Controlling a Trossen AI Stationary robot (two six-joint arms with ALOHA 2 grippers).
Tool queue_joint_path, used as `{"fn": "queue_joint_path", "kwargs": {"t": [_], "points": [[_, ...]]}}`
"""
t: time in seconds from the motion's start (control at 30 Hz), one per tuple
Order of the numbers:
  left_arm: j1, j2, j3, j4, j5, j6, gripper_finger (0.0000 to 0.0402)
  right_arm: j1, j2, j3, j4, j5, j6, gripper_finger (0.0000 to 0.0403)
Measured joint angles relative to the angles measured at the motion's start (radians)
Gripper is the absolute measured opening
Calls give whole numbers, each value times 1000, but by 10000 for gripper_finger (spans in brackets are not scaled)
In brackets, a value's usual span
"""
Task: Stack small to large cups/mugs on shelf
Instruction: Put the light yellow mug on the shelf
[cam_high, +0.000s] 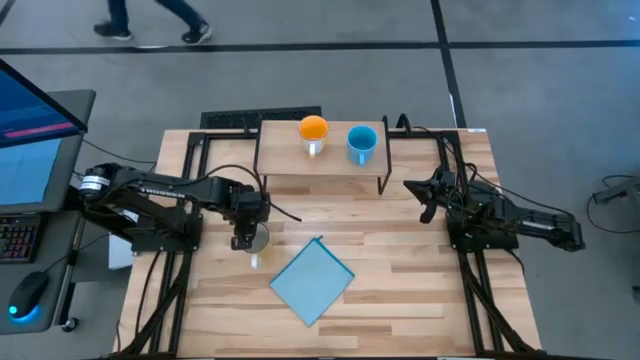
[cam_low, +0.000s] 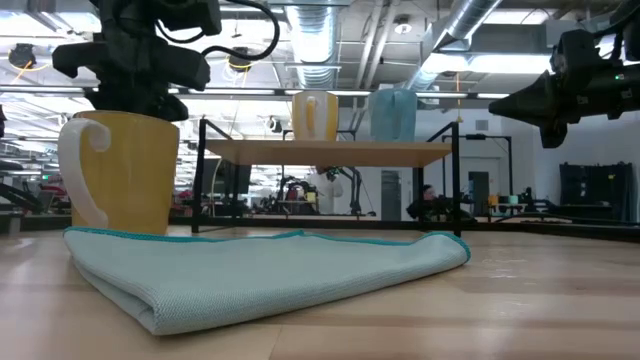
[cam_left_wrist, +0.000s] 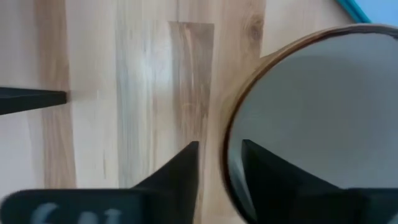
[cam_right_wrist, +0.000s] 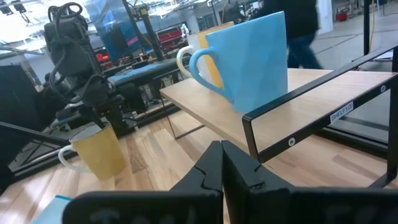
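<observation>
A cream mug stands upright on the table by its base, left of centre; it also shows in the low view. My left gripper is above it, pointing down and open. One finger is outside the mug's rim and one finger is inside, with a gap showing on both sides. An orange mug and a light blue mug stand side by side on the shelf. My right gripper is shut and empty, right of the shelf.
A light blue square cloth lies flat on the table just near and right of the cream mug. The shelf's black legs stand at the table's far side. A monitor and keyboard sit off the table's left edge.
</observation>
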Motion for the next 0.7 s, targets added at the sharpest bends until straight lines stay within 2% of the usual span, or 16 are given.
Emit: {"fn": "queue_joint_path", "kwargs": {"t": [0.2, 0.5, 0.7], "points": [[0, 0, 1, 0, 2, 4, 16, 0, 0, 0, 0, 0, 0, 21], [19, -1, 2, 0, 7, -19, 9, 0, 0, 0, 0, 0, -1, 21], [44, 1, 73, -9, 1, -39, 9, 0, 0, 0, 0, 0, -1, 21]]}}
